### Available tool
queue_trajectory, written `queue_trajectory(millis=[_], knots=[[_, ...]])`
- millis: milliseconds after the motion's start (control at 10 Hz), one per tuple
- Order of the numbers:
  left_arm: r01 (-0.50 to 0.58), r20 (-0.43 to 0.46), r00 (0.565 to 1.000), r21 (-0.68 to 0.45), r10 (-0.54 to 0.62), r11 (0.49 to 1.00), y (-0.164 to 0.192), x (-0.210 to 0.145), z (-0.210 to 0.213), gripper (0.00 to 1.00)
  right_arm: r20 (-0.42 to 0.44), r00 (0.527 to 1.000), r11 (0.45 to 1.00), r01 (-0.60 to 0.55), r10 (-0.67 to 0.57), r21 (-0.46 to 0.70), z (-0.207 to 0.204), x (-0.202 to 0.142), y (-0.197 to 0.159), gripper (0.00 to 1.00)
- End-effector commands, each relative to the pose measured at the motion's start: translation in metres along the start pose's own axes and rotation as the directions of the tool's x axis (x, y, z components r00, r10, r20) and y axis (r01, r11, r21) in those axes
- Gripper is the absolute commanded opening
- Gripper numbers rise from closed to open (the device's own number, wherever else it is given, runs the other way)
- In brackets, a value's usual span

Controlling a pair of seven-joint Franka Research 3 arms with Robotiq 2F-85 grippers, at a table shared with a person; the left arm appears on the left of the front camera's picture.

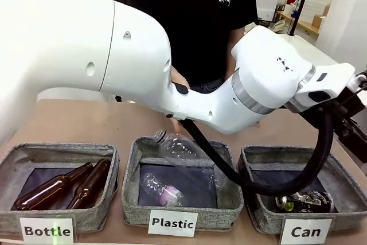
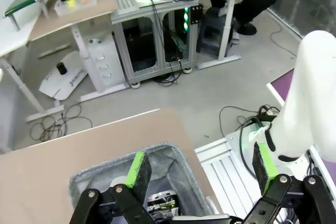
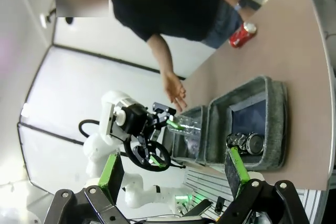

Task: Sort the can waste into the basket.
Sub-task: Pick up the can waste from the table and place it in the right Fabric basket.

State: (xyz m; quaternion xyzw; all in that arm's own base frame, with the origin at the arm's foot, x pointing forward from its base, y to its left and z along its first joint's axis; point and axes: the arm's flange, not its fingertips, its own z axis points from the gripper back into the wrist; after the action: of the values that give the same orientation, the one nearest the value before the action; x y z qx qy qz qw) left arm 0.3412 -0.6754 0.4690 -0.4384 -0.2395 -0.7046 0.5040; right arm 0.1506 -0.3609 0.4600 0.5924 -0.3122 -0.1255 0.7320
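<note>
Front view, operator's station: my left arm (image 1: 114, 55) sweeps from the left across the table (image 1: 86, 119) to the right side. Along the near edge stand three grey fabric baskets: "Bottle" (image 1: 57, 148) at left with brown glass bottles (image 1: 51, 187), "Plastic" (image 1: 135, 164) in the middle with clear bottles (image 1: 172, 147), and the "Can" basket (image 1: 258, 152) at right.

Left wrist view: the left gripper (image 2: 199, 169) hangs over the "Can" basket, its green pads wide apart with nothing between them. Right wrist view: the right gripper (image 3: 175, 169) is likewise spread and empty, well above the table.

The black-and-silver can (image 1: 307, 201) lies inside the "Can" basket, toward its near wall. The red can (image 3: 242, 35) lies on its side on the far part of the table, close to the person and well apart from the basket; I judge it the one item left to sort.

I expect it to be light, thin-walled, easily dented, smooth, and free to roll. I would take it across mid-body, pads on opposite sides, closing gently.
</note>
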Motion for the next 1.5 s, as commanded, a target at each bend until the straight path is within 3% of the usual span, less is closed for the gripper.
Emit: queue_trajectory(millis=[0, 300, 400, 600, 800, 1100, 1300, 1400], knots=[[-0.015, -0.003, 1.0, 0.001, 0.015, 1.0, -0.001, 0.009, 0.003, 1.0, -0.016, 0.999, 0.999, -0.04, 0.04, 0.019, -0.001, 0.003, 0.002, 1.0], [-0.027, 0.017, 1.0, 0.027, 0.027, 0.999, -0.004, 0.009, 0.02, 1.0, -0.037, 0.998, 0.999, -0.044, 0.044, 0.018, -0.009, 0.001, 0.007, 1.0], [-0.083, 0.015, 0.996, 0.074, 0.082, 0.994, -0.008, 0.006, 0.041, 1.0, -0.04, 0.999, 0.999, -0.035, 0.036, 0.025, -0.023, 0.001, 0.011, 1.0], [-0.171, 0.077, 0.984, 0.143, 0.161, 0.975, -0.022, -0.008, 0.105, 1.0, -0.104, 0.992, 0.996, -0.071, 0.065, -0.055, -0.067, -0.005, 0.02, 1.0], [-0.294, 0.147, 0.952, 0.21, 0.268, 0.932, -0.053, -0.04, 0.187, 1.0, -0.225, 0.967, 0.99, -0.131, 0.115, -0.059, -0.117, -0.017, 0.037, 1.0], [-0.48, 0.301, 0.863, 0.233, 0.407, 0.846, -0.104, -0.116, 0.303, 1.0, -0.353, 0.928, 0.99, -0.137, 0.121, -0.021, -0.203, -0.042, 0.063, 1.0], [-0.612, 0.39, 0.763, 0.178, 0.515, 0.771, -0.142, -0.181, 0.381, 1.0, -0.429, 0.902, 0.997, -0.07, 0.052, -0.026, -0.276, -0.073, 0.067, 1.0], [-0.68, 0.437, 0.692, 0.126, 0.575, 0.722, -0.16, -0.216, 0.412, 1.0, -0.469, 0.883, 1.0, -0.01, -0.004, -0.028, -0.306, -0.086, 0.068, 1.0]])
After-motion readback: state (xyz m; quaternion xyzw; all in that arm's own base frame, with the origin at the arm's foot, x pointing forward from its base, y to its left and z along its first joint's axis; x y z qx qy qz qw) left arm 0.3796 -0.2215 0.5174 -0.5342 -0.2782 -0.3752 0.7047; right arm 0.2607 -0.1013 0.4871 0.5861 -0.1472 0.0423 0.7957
